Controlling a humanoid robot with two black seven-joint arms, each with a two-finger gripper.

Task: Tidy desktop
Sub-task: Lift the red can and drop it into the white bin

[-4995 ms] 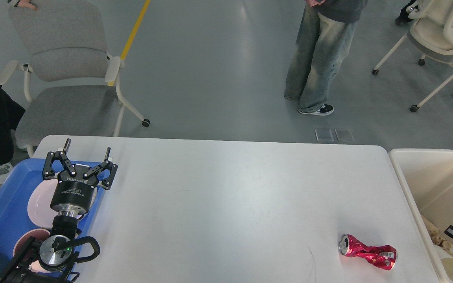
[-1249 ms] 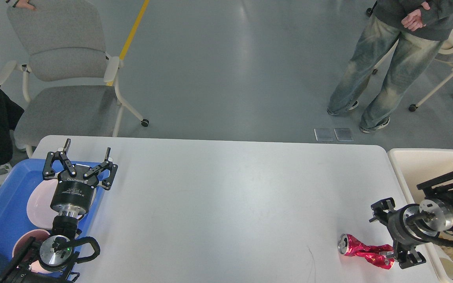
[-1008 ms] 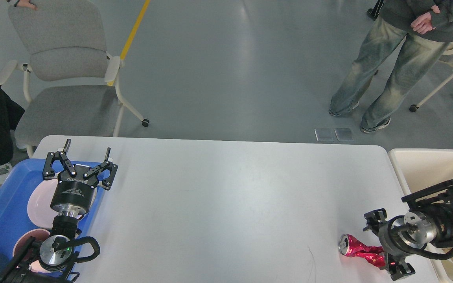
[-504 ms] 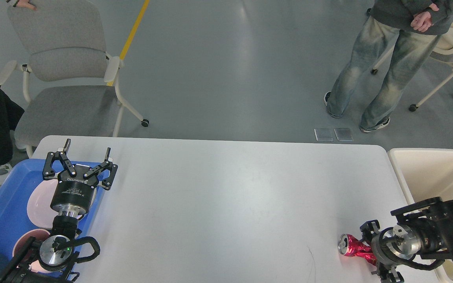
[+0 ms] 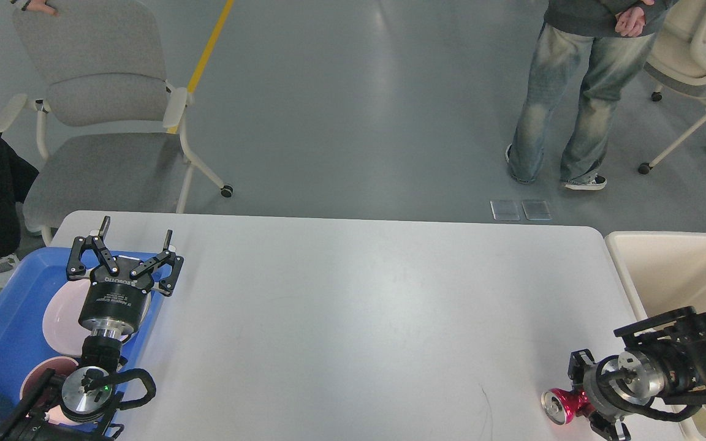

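Head view: your right tool (image 5: 581, 398) has moved sideways from the cream bin (image 5: 671, 275) to the white surface (image 5: 353, 318) at about 5 o'clock, and it now sits over the crushed red can (image 5: 558, 405). Half a second ago the can lay flat, with its twisted body stretching toward the bin; now only its silver end and a short red stub show, pointing to 9 o'clock from the tool, and that end has shifted slightly to the right and toward you. That suggests the can is gripped and starting to lift or turn, but the fingers are seen end-on behind the wrist, so you cannot tell whether they are clamped on it or merely around it.

For the tidying, this looks like the last loose item on the surface; the bin stands just to the right of the can, at 3 o'clock, so the carry should be short once the grip is confirmed.

Your left tool (image 5: 135, 242) has not moved over these seconds: it hangs at 9 o'clock above the blue tray (image 5: 3, 331), fingers spread apart and holding nothing, with the pink plates (image 5: 62, 318) below it. The rest of the surface, from centre to 12 o'clock, carries nothing you need to handle.
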